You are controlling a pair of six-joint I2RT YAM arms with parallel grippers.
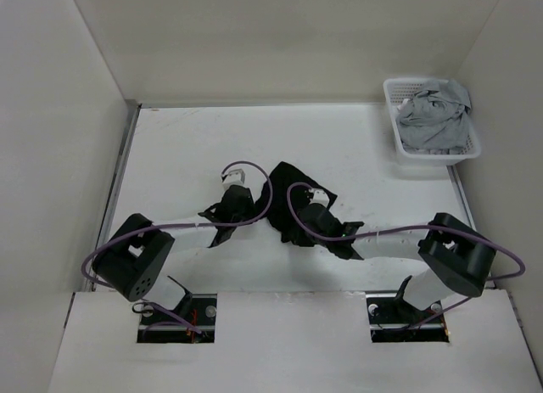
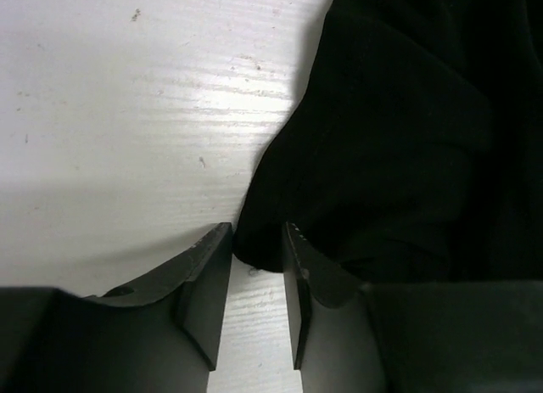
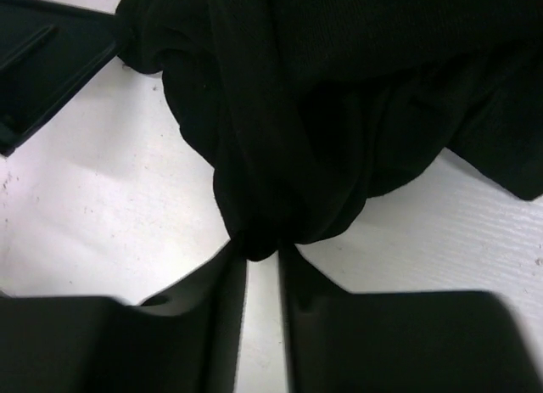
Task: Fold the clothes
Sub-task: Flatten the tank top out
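The clothes [image 1: 288, 188], a plain black garment, lie bunched up in the middle of the white table [image 1: 187, 147] between my two arms. My left gripper [image 1: 240, 208] is at its left edge. In the left wrist view the gripper [image 2: 257, 232] is open a little, and a rounded lobe of the black fabric [image 2: 399, 138] lies between its fingertips on the table. My right gripper [image 1: 304, 227] is at the garment's near side. In the right wrist view it [image 3: 263, 249] is shut on a gathered fold of the clothes [image 3: 339, 113], which fan out from the pinch.
A white basket [image 1: 394, 113] holding a light grey garment [image 1: 434, 120] stands at the back right of the table. Pale walls close in the table on the left, back and right. The left gripper's dark body [image 3: 42, 62] shows at the top left of the right wrist view.
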